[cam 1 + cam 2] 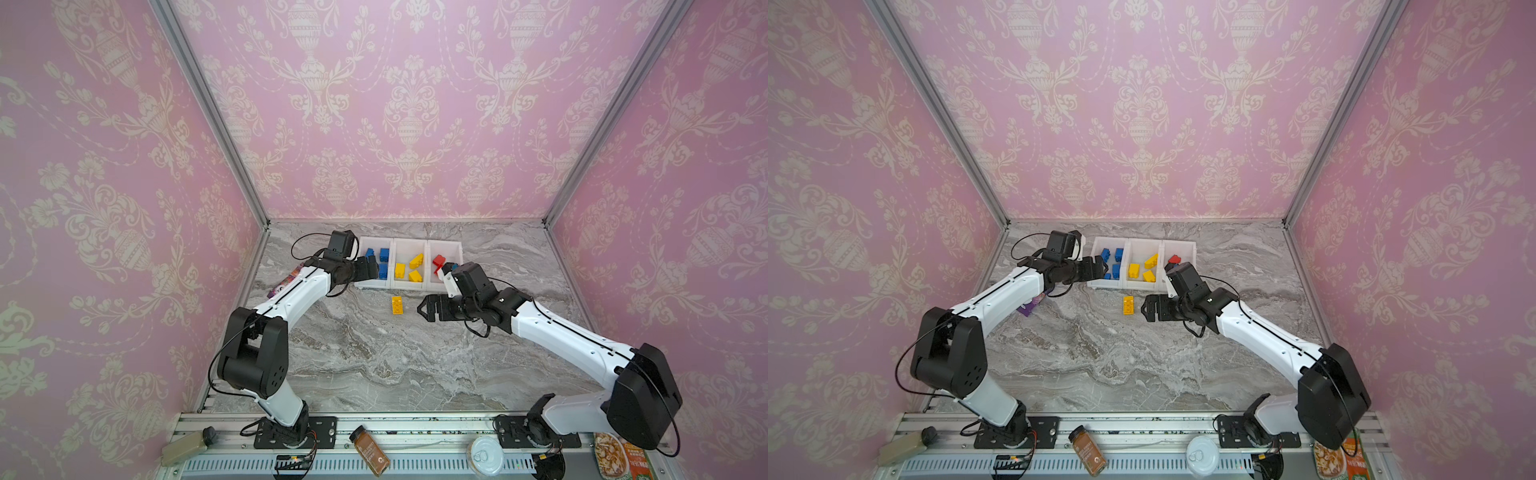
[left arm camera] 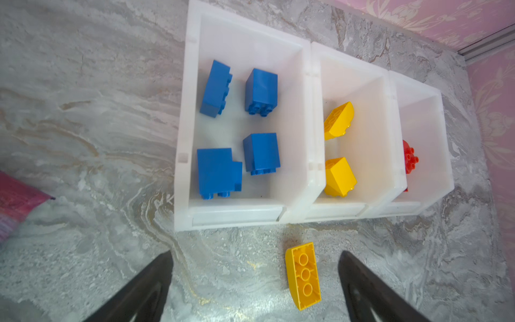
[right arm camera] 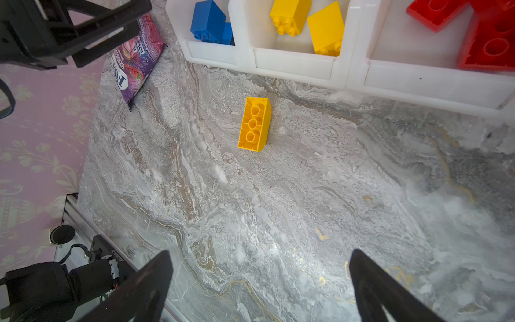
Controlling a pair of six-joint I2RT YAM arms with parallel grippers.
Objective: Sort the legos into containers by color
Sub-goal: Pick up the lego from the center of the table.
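Top views first. In both top views one long yellow studded plastic brick point(image 1: 397, 304) sits alone on the grey marble tabletop point(image 1: 374, 365), just in front of the three joined white plastic bins point(image 1: 409, 286). Blue bricks point(image 1: 384, 254) are in the left bin, yellow bricks point(image 1: 416, 261) in the middle and red bricks point(image 1: 438, 260) in the right. So we reckon this loose one is the last to sort. The left jaws hang at the blue bin's near corner. The right jaws hang well above the table, to the right of the loose brick.

Left wrist view: the left jaws stand wide apart with nothing in them. The loose brick point(image 2: 303, 276) lies on the tabletop below, hollow underside showing.

Right wrist view: same story, the right jaws are spread wide and empty. The brick point(image 3: 255, 124) lies ahead and well apart from them, and a purple snack packet point(image 3: 136, 61) lies off towards the left arm point(image 3: 55, 30).

What worries us:
- **Arm clash:** both arms are close to this one brick, so if both go for it they could hit each other.
- **Bad grab:** the brick's sides look smooth, so an off-centre pinch could squirt it away or tip it.
- **Wrong bin:** the yellow bin sits between blue and red, so a sloppy release over a dividing wall would put it in the wrong colour.
- **Shoved bins:** the right wrist hangs by the red bin, so a careless swing could shove the whole row.
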